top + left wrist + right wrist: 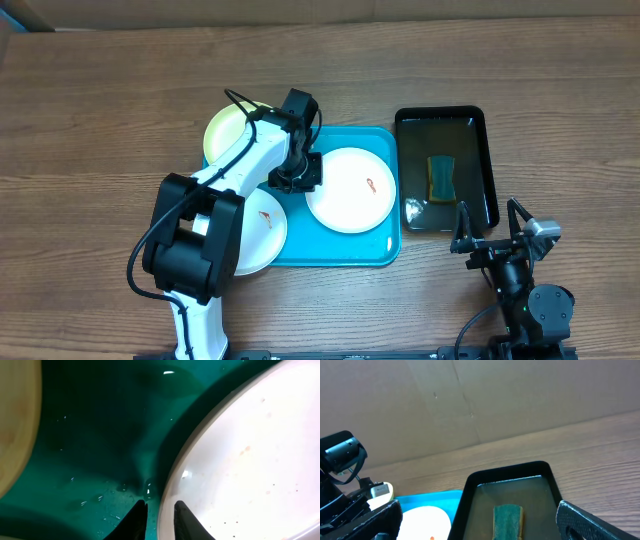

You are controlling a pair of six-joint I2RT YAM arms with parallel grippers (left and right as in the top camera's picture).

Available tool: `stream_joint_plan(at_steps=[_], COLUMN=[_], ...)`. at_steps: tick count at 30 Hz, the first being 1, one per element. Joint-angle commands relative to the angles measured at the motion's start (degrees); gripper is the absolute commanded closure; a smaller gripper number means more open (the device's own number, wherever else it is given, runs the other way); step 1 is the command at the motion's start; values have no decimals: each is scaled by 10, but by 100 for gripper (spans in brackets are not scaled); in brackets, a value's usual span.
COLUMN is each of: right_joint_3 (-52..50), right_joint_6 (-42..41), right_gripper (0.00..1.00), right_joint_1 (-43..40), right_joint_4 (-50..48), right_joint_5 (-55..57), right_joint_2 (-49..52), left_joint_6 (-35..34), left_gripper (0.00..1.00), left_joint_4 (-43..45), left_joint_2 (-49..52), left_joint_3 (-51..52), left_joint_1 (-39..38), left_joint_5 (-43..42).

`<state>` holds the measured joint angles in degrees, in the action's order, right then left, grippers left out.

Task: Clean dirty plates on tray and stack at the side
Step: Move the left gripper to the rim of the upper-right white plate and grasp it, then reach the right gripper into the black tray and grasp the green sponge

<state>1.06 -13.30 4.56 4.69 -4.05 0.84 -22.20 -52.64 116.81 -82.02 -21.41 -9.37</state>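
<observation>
while the left end effector, clench unclear, is straddling the rim of the round white plate, pickup is beginning, needing a firm pinch.

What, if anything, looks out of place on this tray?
Two plates sit askew: the pale yellow-green plate hangs over the tray's far-left corner, and a white plate overhangs its left edge. Only the other white plate lies fully inside. Droplets wet the tray floor by the left gripper.
</observation>
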Motion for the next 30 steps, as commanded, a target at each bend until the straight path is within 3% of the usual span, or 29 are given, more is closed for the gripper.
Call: stream_joint_plan(at_steps=[1,6,11,20,26,27,30], right_joint_3=[-4,83,249,593,719,720,718], right_joint_6=[-2,-1,16,31,31,31,26], right_gripper=[0,0,0,0,0,1,19], right_joint_1=[2,2,2,2,2,2,4], right_joint_4=[-11,54,206,524,640,645,653], right_joint_5=[-30,-51,0,-11,-85,-85,-85], right_joint_2=[-6,14,116,490,679,703,767], left_joint_6=[-1,-1,-1,-1,-1,-1,-1], left_gripper=[78,78,82,81,79,81,81], left_joint_4=[5,8,9,9,6,6,5], left_joint_2=[9,9,9,9,9,9,9], left_joint_3=[2,3,3,3,3,3,3], left_joint_1=[-4,-8,-12,-21,-21,-22,-23], left_joint_5=[0,0,15,16,23,23,23])
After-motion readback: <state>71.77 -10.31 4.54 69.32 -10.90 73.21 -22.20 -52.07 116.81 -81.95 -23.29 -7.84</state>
